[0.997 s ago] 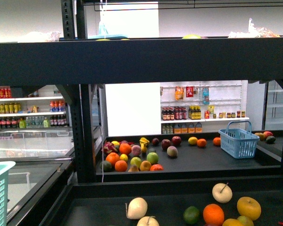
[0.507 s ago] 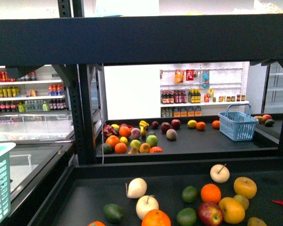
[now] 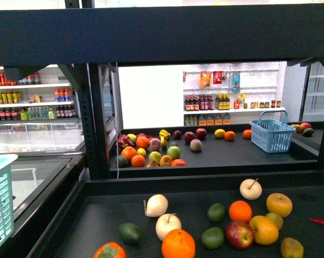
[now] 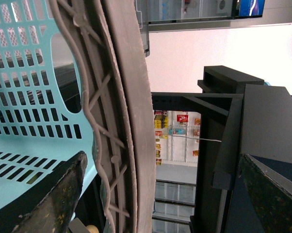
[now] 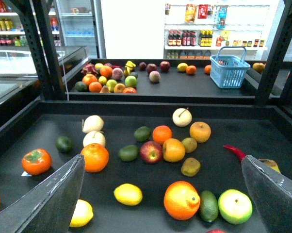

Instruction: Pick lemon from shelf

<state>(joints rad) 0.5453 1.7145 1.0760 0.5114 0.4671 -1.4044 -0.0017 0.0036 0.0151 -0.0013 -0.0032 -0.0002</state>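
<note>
On the black tray of the shelf [image 5: 262,141] lies a lemon [image 5: 128,194], bright yellow and oval, among mixed fruit. A second yellow lemon [image 5: 81,213] is partly hidden by one finger. My right gripper [image 5: 163,160] hangs open above this tray with its fingers [image 5: 54,199] wide apart, and the lemon lies below the gap, untouched. The left gripper [image 4: 163,156] is open too, with the rim of a teal basket [image 4: 126,121] between its fingers. In the front view the shelf [image 3: 97,220] shows no arm and no lemon on the near tray.
Near the lemon lie a big orange [image 5: 181,200], a green avocado [image 5: 208,206], a green apple [image 5: 235,206] and a red chili [image 5: 235,151]. A blue basket [image 3: 272,134] stands on the rear tray. The teal basket [image 3: 0,199] is at the left. A thick shelf lip [image 3: 162,37] runs overhead.
The front view has dropped: the overhead lip sits higher in the picture and more fruit on the near tray has come into sight.
</note>
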